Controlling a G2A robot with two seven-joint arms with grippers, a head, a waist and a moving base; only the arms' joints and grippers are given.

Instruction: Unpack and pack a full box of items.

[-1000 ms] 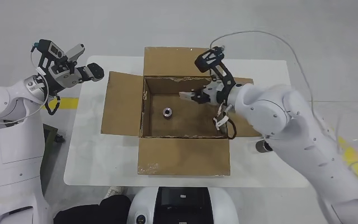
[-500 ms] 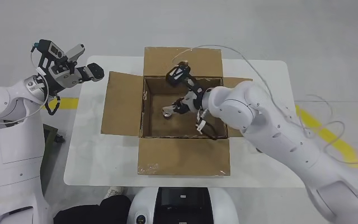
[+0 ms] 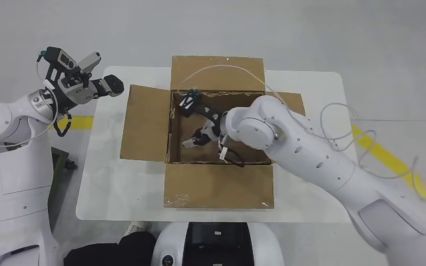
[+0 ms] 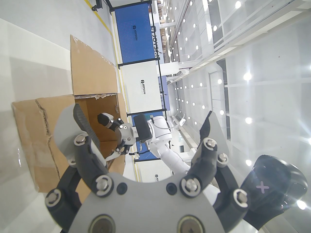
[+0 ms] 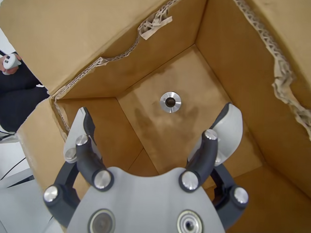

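Observation:
An open cardboard box (image 3: 219, 187) stands mid-table with all flaps folded out. On its floor lies a small round metal cylinder (image 5: 170, 102) with a dark centre hole. My right gripper (image 5: 158, 120) hangs inside the box just above and short of the cylinder, open, with nothing between its fingers. In the top view the right gripper (image 3: 198, 137) sits over the box's left half and covers the cylinder. My left gripper (image 3: 113, 85) is held in the air off the table's far left corner, open and empty (image 4: 143, 117), facing the box (image 4: 36, 127).
The box's walls and torn flap edges (image 5: 155, 26) close in around the right gripper. White table (image 3: 313, 193) runs around the box. A person's hand with a white controller (image 5: 9, 61) shows past the box corner. A cable (image 3: 226, 63) arcs over the rear flap.
My right arm has swung left across the box, from its right side to above the metal cylinder in the left half. The left arm has stayed where it was.

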